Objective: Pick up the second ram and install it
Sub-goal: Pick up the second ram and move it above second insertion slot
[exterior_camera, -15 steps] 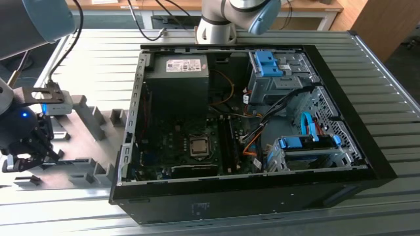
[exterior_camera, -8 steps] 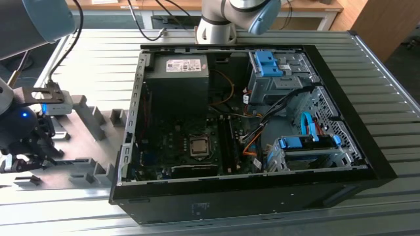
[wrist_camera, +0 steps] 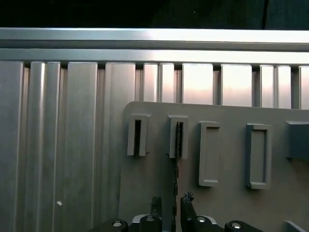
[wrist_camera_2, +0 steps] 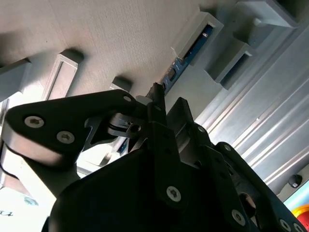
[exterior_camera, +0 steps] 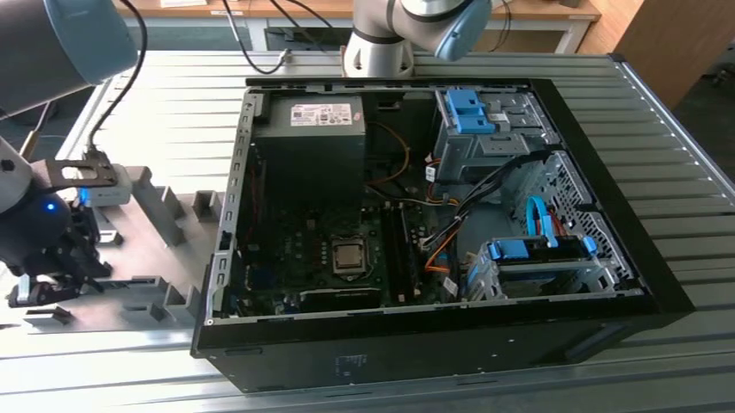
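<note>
- status on the pick?
- i'm at the grasp step. the hand (wrist_camera: 172, 202) sits low over the grey holder block (wrist_camera: 231, 203). the second ram (wrist_camera: 176, 164) stands on edge in its slot, running from just ahead of the fingertips back in between them. the fingers (wrist_camera: 156, 205) straddle it with a sliver of gap showing, so i read the hand as spread and not yet clamped on anything.
- lined up?
- in the first wrist view the stick runs down the middle of the hand, close to parallel with the fingers. my judgement is that the grip wants to land square on the flat faces. any lift wants to go straight out along the slot, since a tilt could bind the stick against the slot walls.
- and the install side?
- the open computer case (exterior_camera: 597, 258) lies well off to one side of the hand, its board (exterior_camera: 310, 258) facing up. with the stick in the holder, i judge the install as not begun.
- surroundings?
- holder and case both rest on a ribbed metal desk (exterior_camera: 460, 77). the arm's base (exterior_camera: 379, 47) stands beyond the case, far from the hand. cables (exterior_camera: 258, 39) trail past it, and wooden furniture (exterior_camera: 666, 34) stands behind.
</note>
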`<move>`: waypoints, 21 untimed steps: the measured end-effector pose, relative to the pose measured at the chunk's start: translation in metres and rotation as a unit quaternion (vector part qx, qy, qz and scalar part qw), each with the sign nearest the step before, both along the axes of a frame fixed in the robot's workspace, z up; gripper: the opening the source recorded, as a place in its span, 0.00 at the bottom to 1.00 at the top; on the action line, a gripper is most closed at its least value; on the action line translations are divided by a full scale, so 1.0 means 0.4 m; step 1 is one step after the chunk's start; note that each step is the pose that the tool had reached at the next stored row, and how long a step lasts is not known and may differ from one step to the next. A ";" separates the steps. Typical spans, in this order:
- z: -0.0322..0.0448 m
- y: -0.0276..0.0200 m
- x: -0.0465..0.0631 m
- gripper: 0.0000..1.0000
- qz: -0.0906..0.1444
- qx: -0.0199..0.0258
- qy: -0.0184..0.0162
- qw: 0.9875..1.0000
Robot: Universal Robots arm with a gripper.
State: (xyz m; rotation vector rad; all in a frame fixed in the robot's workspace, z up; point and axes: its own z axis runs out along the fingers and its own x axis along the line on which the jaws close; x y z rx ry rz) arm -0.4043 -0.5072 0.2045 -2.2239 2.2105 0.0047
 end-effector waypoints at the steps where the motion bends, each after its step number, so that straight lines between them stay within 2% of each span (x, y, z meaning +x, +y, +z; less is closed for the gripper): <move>1: -0.005 0.000 0.000 0.29 0.001 0.000 0.000 1.000; 5: -0.022 0.002 0.000 0.29 0.005 0.002 0.000 1.000; 9: -0.035 0.003 0.000 0.29 0.006 0.005 0.000 1.000; 21: -0.038 0.003 0.000 0.28 0.006 0.006 0.000 1.000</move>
